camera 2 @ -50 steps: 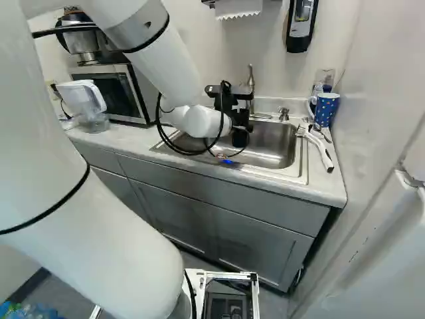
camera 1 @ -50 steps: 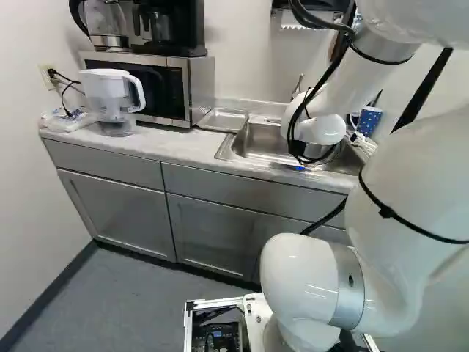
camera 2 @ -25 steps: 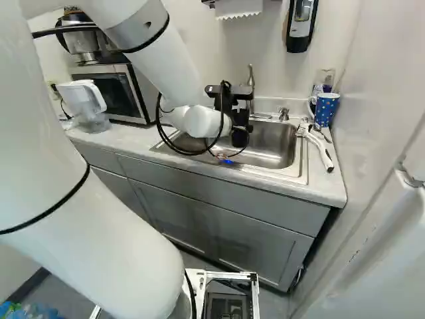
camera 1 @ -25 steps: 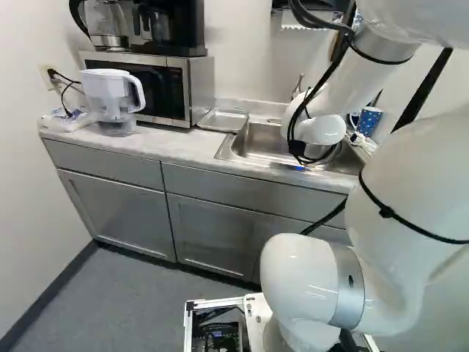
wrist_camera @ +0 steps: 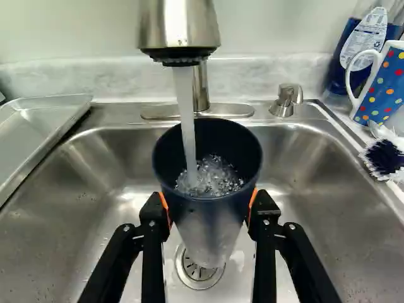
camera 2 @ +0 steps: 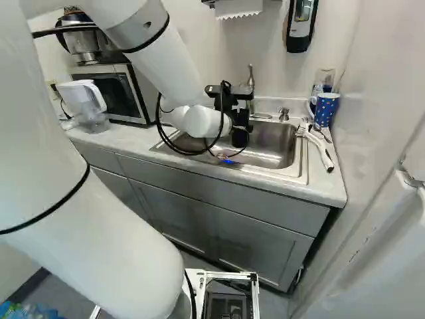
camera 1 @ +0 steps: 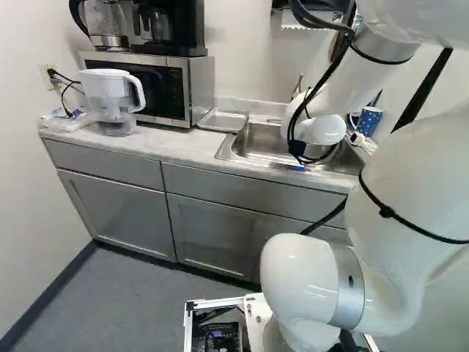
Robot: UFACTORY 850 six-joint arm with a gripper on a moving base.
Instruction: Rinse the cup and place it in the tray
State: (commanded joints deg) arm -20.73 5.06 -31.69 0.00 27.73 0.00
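In the right base view my gripper [camera 2: 240,114] is over the sink, close to the faucet [camera 2: 251,83]. The wrist view shows the gripper [wrist_camera: 210,203] shut on a dark blue cup [wrist_camera: 211,221], one orange pad against each side. Its open top faces up beneath the spout [wrist_camera: 180,28]. A stream of water [wrist_camera: 187,113] falls into the cup and bubbles inside. The drain [wrist_camera: 196,271] shows below the cup. A shallow metal tray [wrist_camera: 35,129] lies beside the basin, also visible in the left base view between microwave and sink [camera 1: 253,152].
On the basin's other side are a dotted blue mug [camera 2: 326,108], a white-handled brush [camera 2: 319,147] and a bottle [wrist_camera: 353,47]. A faucet lever [wrist_camera: 286,100] stands behind the sink. Farther along the counter are a microwave [camera 1: 179,88] and a water pitcher [camera 1: 110,99].
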